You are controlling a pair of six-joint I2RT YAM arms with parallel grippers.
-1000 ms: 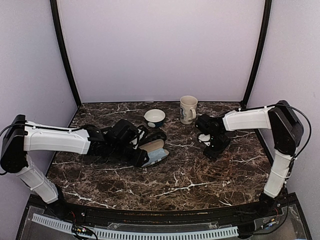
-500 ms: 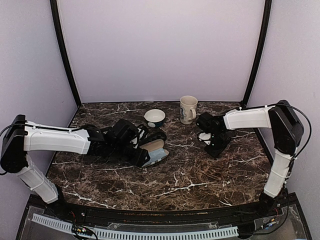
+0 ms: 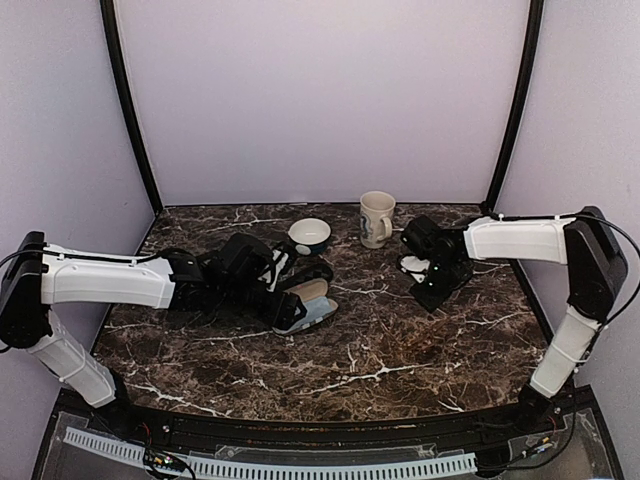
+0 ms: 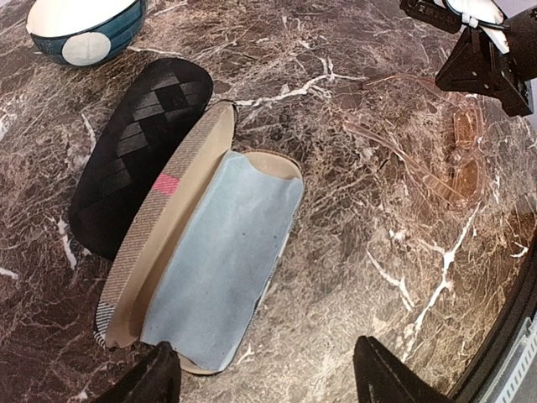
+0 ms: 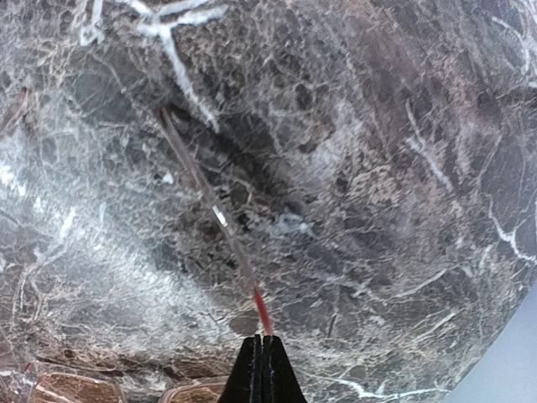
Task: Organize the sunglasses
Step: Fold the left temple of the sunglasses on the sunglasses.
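Observation:
The sunglasses have pinkish lenses and a thin translucent frame. They lie on the marble at the right of the left wrist view, arms spread. My right gripper is shut, and one thin arm of the sunglasses runs out from between its fingertips. It stands just beyond the glasses. My left gripper is open over the near end of the open brown striped case, which has a blue cloth inside. Nothing is between its fingers.
A shut black checkered case lies against the striped case's far side. A blue and white bowl and a cream mug stand at the back. Bare marble stretches between the cases and the right gripper.
My right gripper has shut on the sunglasses' arm and risen slightly. The left gripper has opened wider by the striped case.

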